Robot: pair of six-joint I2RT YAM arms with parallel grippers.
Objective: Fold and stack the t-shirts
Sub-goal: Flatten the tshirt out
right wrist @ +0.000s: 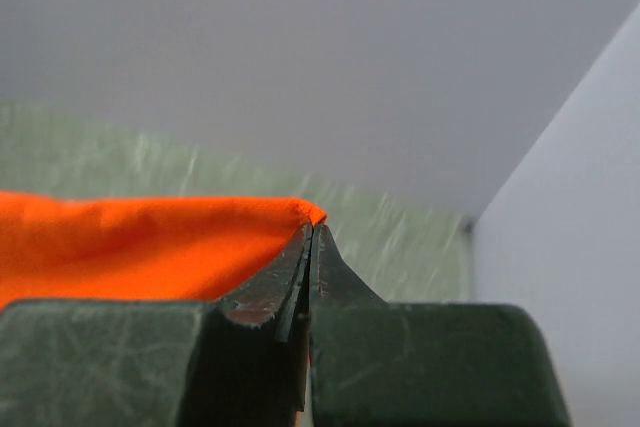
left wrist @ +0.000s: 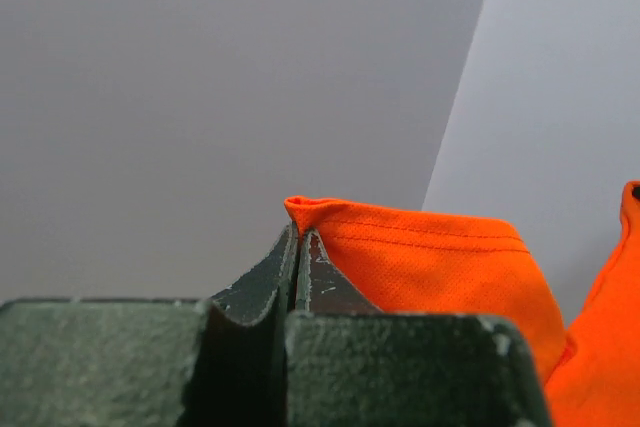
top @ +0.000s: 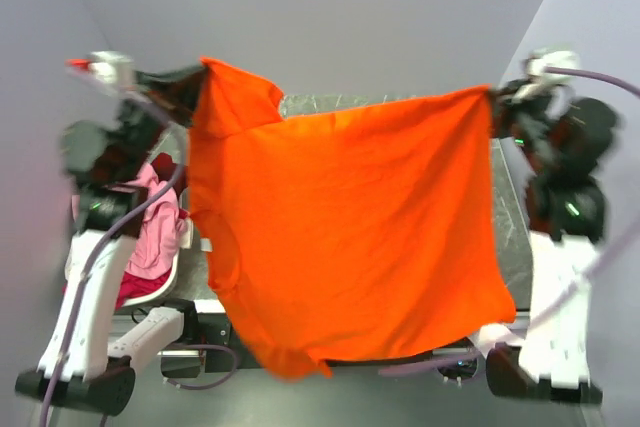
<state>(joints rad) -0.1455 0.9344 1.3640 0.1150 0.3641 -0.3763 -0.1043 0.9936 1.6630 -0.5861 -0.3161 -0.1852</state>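
High above the table (top: 512, 209), between my two arms, the orange t-shirt (top: 350, 217) hangs spread out like a flag. My left claw (left wrist: 300, 239) is squeezed tight on one top corner. I think that corner is by a sleeve, because a loose flap sticks up beside it. My right claw (right wrist: 311, 231) is squeezed tight too, and it pinches the other top corner, which looks like part of the bottom hem. No gap shows between the fingers of either claw, only a thin bit of orange cloth.

What matters most for my next move is how the shirt lies. Its long way, neck to hem, runs sideways from my left claw to my right claw. The rest of the cloth billows out from that top edge, toward me and over the table. Both arms are just as near to it, since each has one corner. So I think both must come down together, at the same speed, to lay it flat. If one goes first, the cloth could bunch up.

Some pink shirts (top: 150, 232) wait in a heap by my left arm.
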